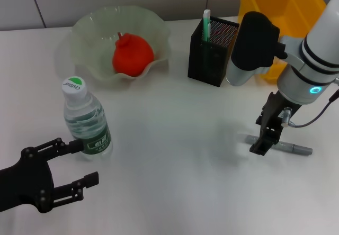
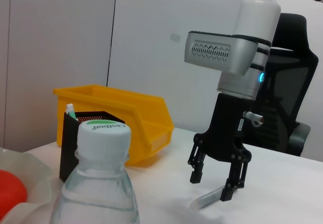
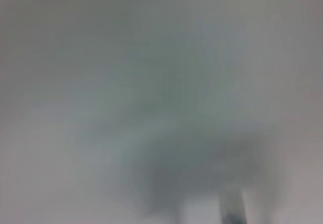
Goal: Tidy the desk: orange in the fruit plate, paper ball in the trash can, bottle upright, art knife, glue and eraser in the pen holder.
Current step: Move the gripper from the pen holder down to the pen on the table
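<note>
Straddling a slim grey cylinder (image 1: 288,147), seemingly the art knife, right hand (image 1: 265,139) gapes.

You have a white table (image 1: 175,182) filling the frame, with a ruffled translucent fruit plate (image 1: 90,39) at upper left, a water bottle (image 1: 85,121) standing upright at left centre, a black mesh pen holder (image 1: 212,47) at upper centre, a yellow bin (image 1: 280,12) at upper right, and a grey art knife (image 1: 294,148) lying flat at right centre
</note>
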You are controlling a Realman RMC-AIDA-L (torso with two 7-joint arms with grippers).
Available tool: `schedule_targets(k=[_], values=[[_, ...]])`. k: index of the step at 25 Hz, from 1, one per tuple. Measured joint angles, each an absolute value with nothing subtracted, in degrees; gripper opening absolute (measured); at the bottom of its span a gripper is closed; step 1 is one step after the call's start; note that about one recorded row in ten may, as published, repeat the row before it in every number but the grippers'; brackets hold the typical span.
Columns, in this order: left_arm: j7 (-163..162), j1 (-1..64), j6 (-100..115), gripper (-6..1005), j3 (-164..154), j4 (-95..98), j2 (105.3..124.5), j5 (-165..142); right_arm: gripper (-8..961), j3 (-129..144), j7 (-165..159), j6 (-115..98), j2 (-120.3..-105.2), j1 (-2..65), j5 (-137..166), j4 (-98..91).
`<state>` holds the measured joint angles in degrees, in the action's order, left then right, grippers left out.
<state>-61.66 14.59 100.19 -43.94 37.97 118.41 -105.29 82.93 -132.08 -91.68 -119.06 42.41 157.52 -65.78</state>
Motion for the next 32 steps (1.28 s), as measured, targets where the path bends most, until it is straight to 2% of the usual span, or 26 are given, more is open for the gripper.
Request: schedule_targets(k=[24, 32], values=[[-61.3, 14.8, 99.7, 770, -43.6, 37.1, 118.39, -105.3, 557, 82.8, -131.2, -87.4, -119.09, 45.5, 157.7, -57.2], [-61.3, 14.9, 99.7, 770, -43.6, 37.1, 118.32, -105.3, 311, 82.6, -131.2, -87.3, -119.09, 45.5, 157.7, -57.1]])
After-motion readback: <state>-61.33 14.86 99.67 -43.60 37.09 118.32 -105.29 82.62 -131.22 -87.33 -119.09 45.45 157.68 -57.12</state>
